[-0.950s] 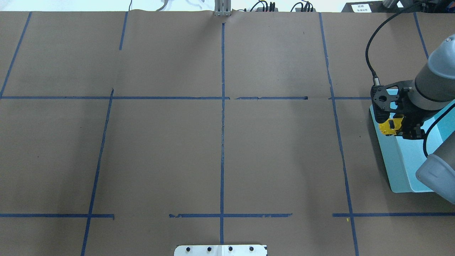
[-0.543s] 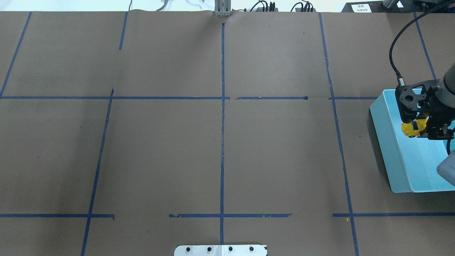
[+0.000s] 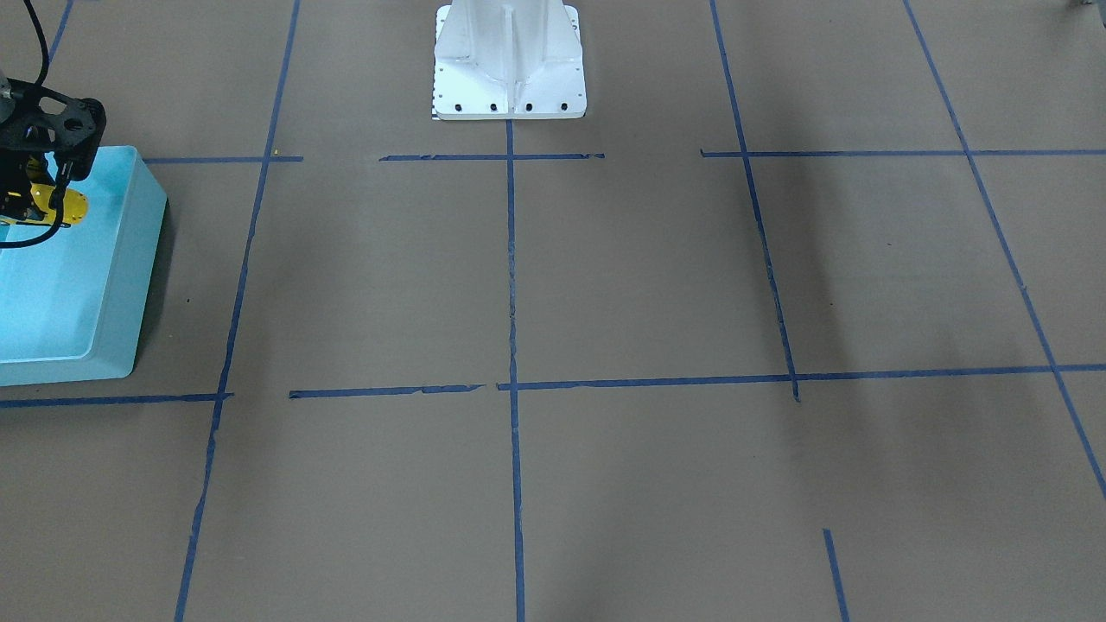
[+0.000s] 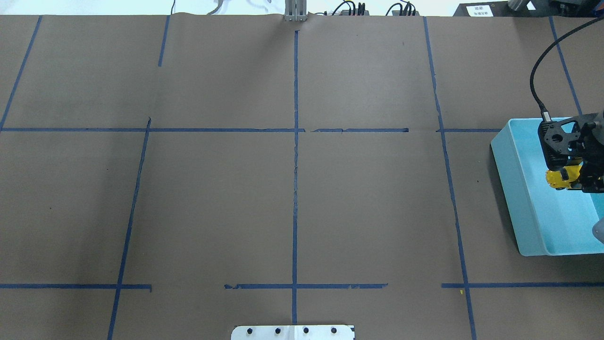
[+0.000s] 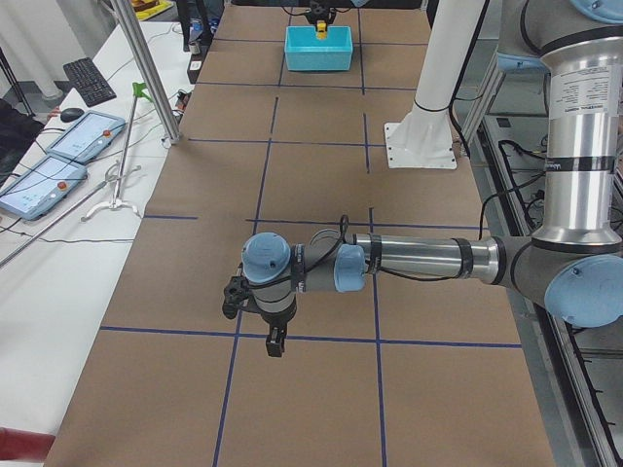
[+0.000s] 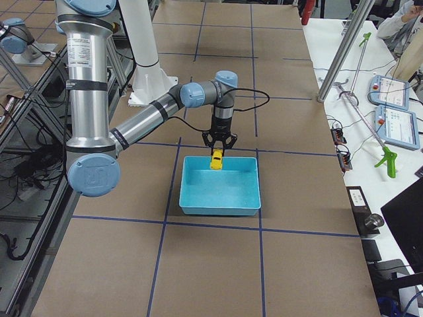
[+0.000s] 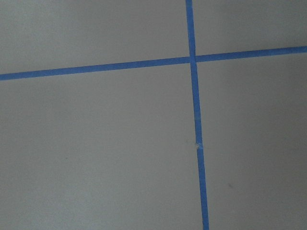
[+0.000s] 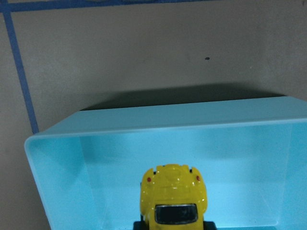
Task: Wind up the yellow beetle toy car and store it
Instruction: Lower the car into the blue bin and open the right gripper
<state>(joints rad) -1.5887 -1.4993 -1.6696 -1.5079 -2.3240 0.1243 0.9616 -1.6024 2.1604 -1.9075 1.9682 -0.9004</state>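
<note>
Closest to the right wrist camera, the yellow beetle toy car [image 8: 172, 196] is showing its rounded tail. It is glossy bright yellow, with two small red dots for tail lights, a dark rear window and black wheels peeking out at either side. No lettering is showing on its body.

The right gripper [image 4: 571, 177] is pinching the car between its two black fingers and holding it over the inside of an open light blue bin [image 4: 516, 198]. The wheels are not touching the bin floor.

The bin is sitting on a table covered in brown paper [image 4: 212, 198], which blue tape lines [image 4: 295, 189] are dividing into squares.

Farther along the table, the left gripper [image 5: 275, 345] is hanging high above a tape line, well apart from the bin. Whether its fingers are spread or pressed together, I cannot tell.

At the table's far edge, a white label [image 4: 476, 10] is carrying dark characters too small to read.
</note>
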